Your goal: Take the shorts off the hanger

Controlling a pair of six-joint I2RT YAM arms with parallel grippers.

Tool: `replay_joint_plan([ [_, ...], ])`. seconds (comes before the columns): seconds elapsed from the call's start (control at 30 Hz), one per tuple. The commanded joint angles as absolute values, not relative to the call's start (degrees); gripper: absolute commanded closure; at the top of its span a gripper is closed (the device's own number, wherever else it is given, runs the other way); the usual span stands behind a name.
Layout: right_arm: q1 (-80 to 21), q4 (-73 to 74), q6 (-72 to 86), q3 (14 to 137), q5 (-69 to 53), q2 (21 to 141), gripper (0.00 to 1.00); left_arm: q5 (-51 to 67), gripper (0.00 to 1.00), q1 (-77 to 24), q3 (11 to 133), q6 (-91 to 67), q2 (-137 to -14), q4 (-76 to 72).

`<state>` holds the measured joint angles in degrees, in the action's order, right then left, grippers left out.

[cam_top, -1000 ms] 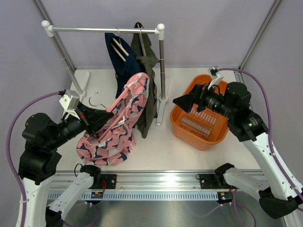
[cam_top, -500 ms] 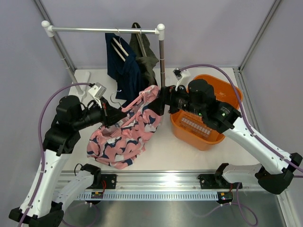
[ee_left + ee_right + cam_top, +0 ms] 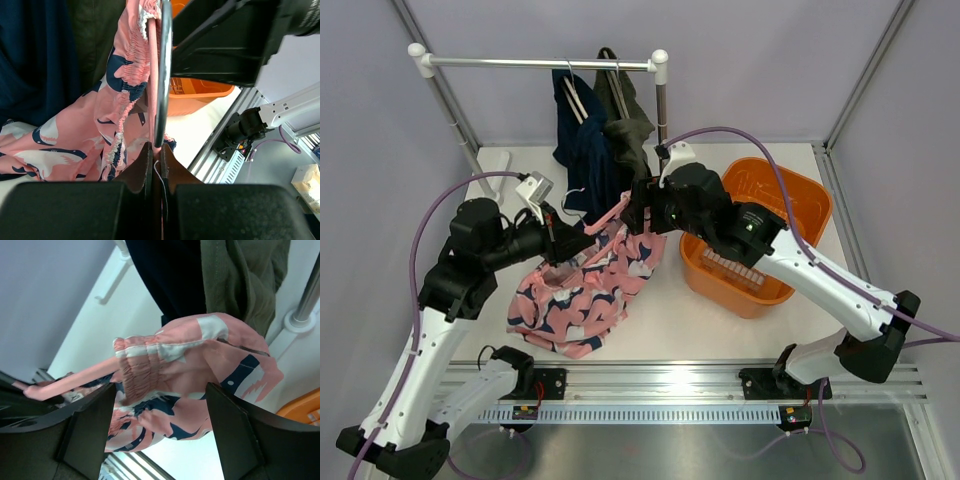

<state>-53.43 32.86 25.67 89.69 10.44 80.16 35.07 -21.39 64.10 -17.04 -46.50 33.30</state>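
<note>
White table (image 3: 720,320), centre-left of the top view: left gripper (image 3: 563,243) clamped shut on hanger (image 3: 163,75) wire, likely steadying it. Pink shorts (image 3: 585,290) drape from it, long axis lower left to upper right. Right gripper (image 3: 632,214) wide open, straddling the waistband, probably to pull it off. Navy shorts (image 3: 582,150) and olive shorts (image 3: 632,135) hang on rail (image 3: 540,63) behind.

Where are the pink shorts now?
Top view, centre-left: pink shorts drape onto the table, in front of the hanging navy shorts, left of the orange basket.

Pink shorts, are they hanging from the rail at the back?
No, the pink shorts hang low over the table, well clear of the rail.
</note>
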Motion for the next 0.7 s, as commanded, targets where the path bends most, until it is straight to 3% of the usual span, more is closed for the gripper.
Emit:
replay_joint_plan([
  [0.0,-54.5,34.3,25.0,93.3,15.6,81.5,0.22,34.4,1.0,-21.9,65.3,-18.0,-46.6,28.5],
  [0.13,-54.6,35.1,25.2,94.0,18.5,82.3,0.27,34.9,1.0,-22.3,65.3,-18.0,-46.7,28.5],
  [0.23,-54.7,35.5,25.3,94.4,20.9,82.7,0.36,35.0,1.0,-22.9,65.3,-18.0,-46.7,28.6],
  [0.3,-54.7,35.6,25.5,94.6,22.2,82.8,0.5,34.7,1.0,-23.0,65.3,-17.8,-46.7,28.7],
  [0.37,-54.7,35.9,25.3,94.8,23.4,82.9,0.57,34.8,1.0,-23.1,65.4,-17.6,-46.6,29.2],
  [0.53,-54.7,37.4,25.0,97.0,26.7,83.8,0.92,35.2,1.0,-23.6,65.2,-17.4,-46.6,30.6],
  [0.67,-54.6,38.8,24.0,98.5,32.6,84.0,0.99,36.0,1.0,-23.9,64.5,-16.7,-45.5,31.8],
])
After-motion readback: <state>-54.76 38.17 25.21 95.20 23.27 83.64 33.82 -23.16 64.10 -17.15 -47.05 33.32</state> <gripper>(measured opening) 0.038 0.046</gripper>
